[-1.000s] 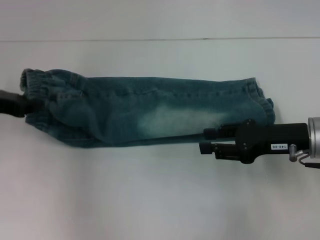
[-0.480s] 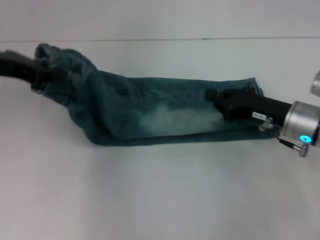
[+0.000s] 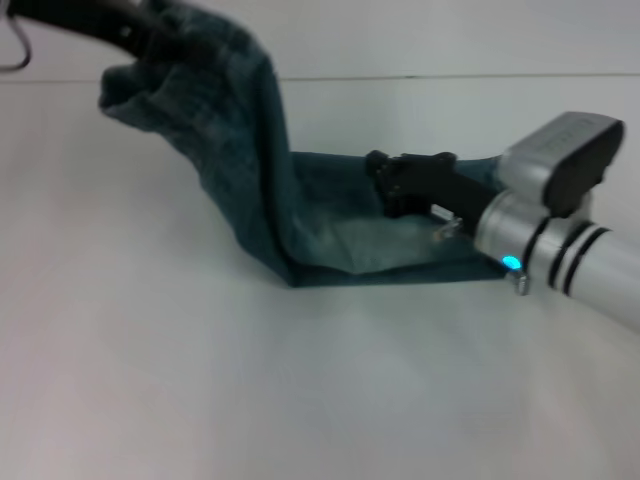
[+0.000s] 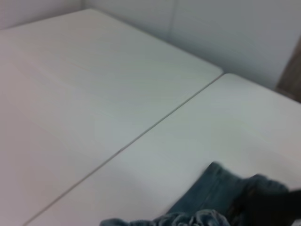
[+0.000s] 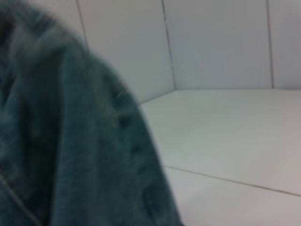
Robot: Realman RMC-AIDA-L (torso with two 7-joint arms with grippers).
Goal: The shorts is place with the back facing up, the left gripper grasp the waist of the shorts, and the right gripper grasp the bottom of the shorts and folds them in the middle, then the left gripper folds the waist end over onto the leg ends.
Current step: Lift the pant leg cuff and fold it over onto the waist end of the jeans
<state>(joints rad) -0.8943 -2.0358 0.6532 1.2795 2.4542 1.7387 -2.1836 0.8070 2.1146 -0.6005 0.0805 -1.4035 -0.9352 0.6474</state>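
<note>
The blue denim shorts (image 3: 250, 150) are half raised off the white table (image 3: 200, 390). In the head view my left gripper (image 3: 148, 35) is at the top left, shut on the waist end and holding it high, so the cloth hangs down in a steep fold. The leg ends (image 3: 400, 245) lie flat on the table. My right gripper (image 3: 385, 185) reaches in from the right, low over the leg ends. Denim (image 4: 207, 207) shows at the left wrist view's edge. In the right wrist view the shorts (image 5: 70, 141) fill one side, close up.
A seam line (image 3: 450, 77) crosses the table behind the shorts. Bare white table surface lies in front of and to the left of the shorts. A white wall (image 5: 225, 42) stands behind the table.
My left gripper has lifted the waist end up and to the right, off the table. The right arm has swung in over the leg ends and moved left.
</note>
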